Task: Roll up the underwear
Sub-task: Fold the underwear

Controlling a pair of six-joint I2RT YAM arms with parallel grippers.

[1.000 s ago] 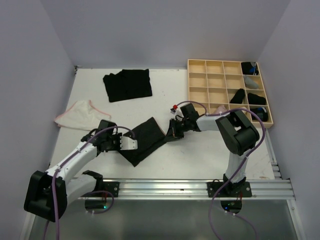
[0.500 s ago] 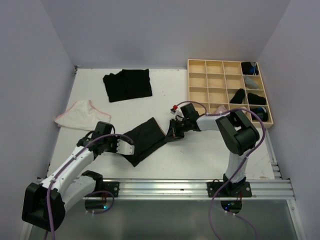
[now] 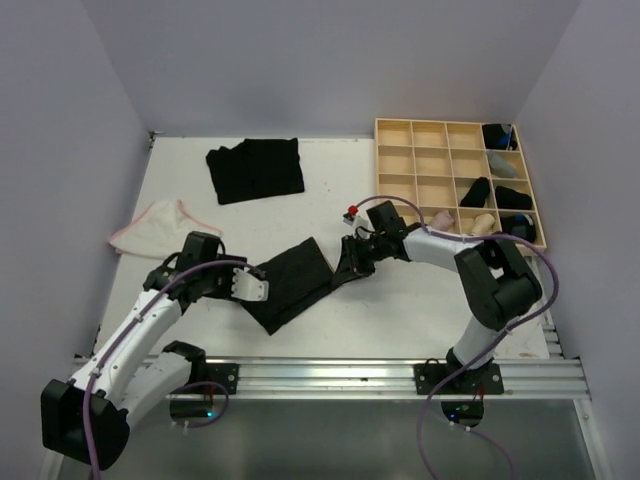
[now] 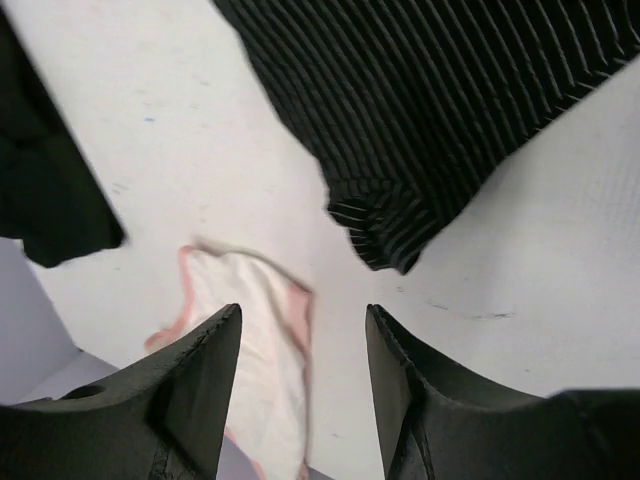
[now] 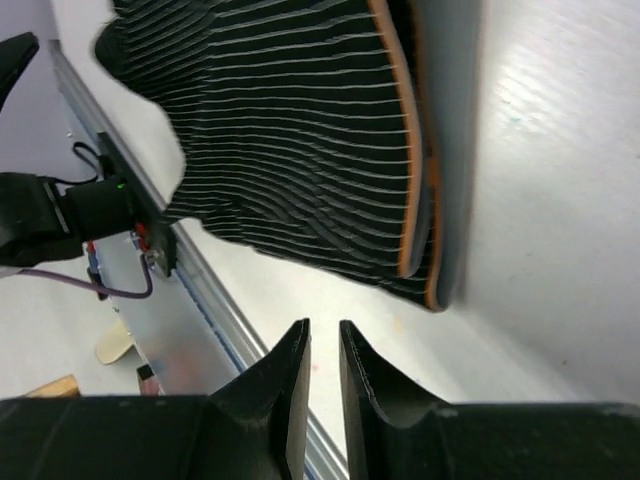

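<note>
A black pin-striped underwear (image 3: 290, 282) lies spread at the table's middle, between both arms. My left gripper (image 3: 255, 285) hovers at its left edge, open; in the left wrist view my left gripper (image 4: 305, 350) has nothing between its fingers and the underwear's corner (image 4: 440, 110) lies just ahead. My right gripper (image 3: 350, 262) is at the cloth's right end. In the right wrist view my right gripper (image 5: 323, 345) shows a narrow empty gap, a little short of the orange-trimmed waistband (image 5: 415, 150). A whitish pink-edged underwear (image 3: 160, 228) lies far left. A black pile (image 3: 255, 168) lies at the back.
The pale wooden grid tray (image 3: 430, 122) stands at the back right, with several dark and pale rolls in its right-hand cells. A metal rail (image 3: 400, 375) runs along the near edge. Walls close in the table at left, back and right.
Both grippers have let go of the striped underwear and opened, the left one wide, the right one slightly. The right arm's elbow has swung rightward.
</note>
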